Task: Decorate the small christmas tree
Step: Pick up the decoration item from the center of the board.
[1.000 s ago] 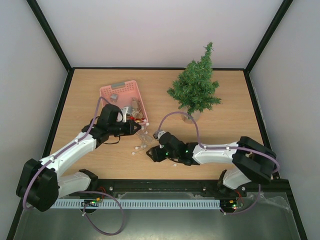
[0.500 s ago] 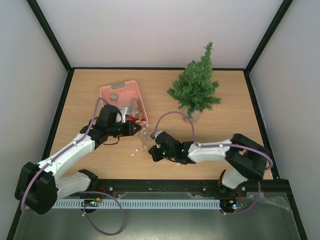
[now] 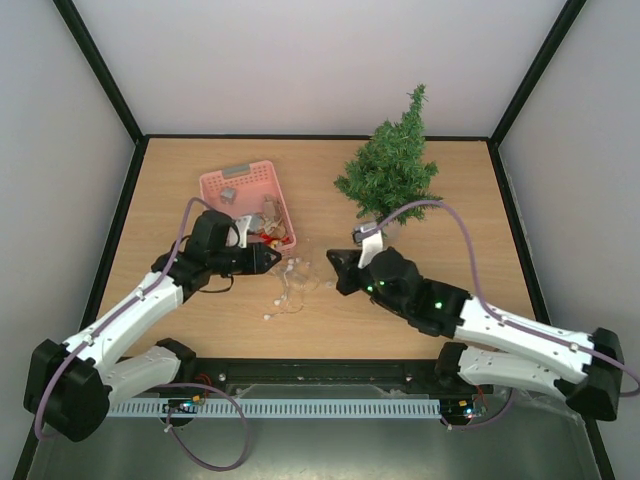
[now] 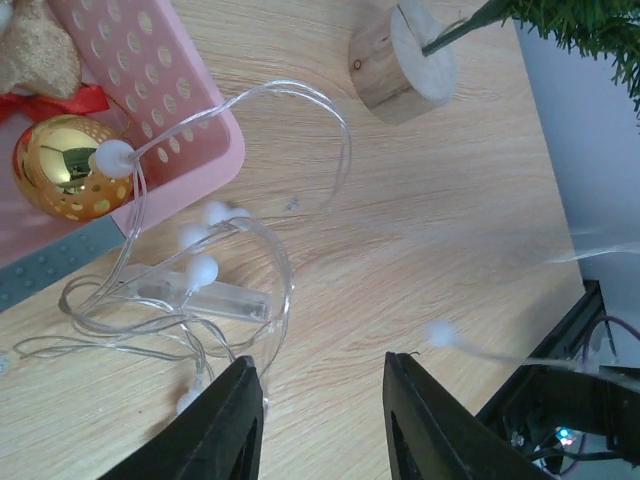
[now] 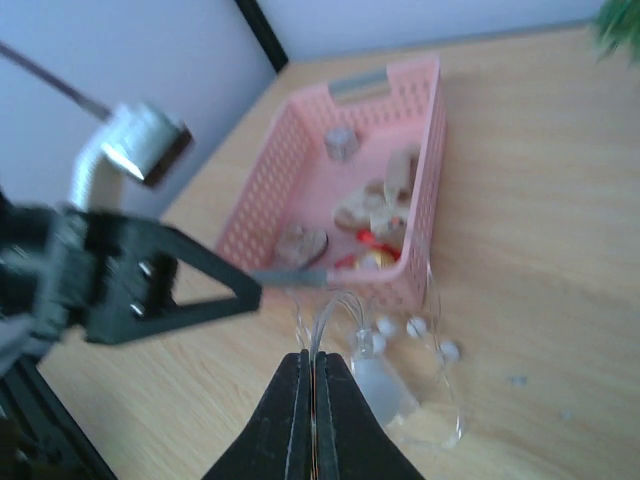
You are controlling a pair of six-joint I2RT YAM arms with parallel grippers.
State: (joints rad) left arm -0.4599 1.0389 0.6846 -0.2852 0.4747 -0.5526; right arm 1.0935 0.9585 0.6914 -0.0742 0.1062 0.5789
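Observation:
The small christmas tree stands at the back right of the table on a pale round wooden base. A clear light string with white bulbs and a clear battery box lies on the wood beside the pink basket. My right gripper is shut on a few strands of the string's wire, and sits above the table near the pile. My left gripper is open with bare wood between its fingers, its tips just right of the string.
The pink basket holds a gold ball, a red ribbon piece and several wooden ornaments. The left gripper shows in the right wrist view, close to the basket's near corner. Black frame rails edge the table.
My left gripper has opened and let the string go. The right gripper has shut on the wire and swung right and back toward the tree, pulling strands up.

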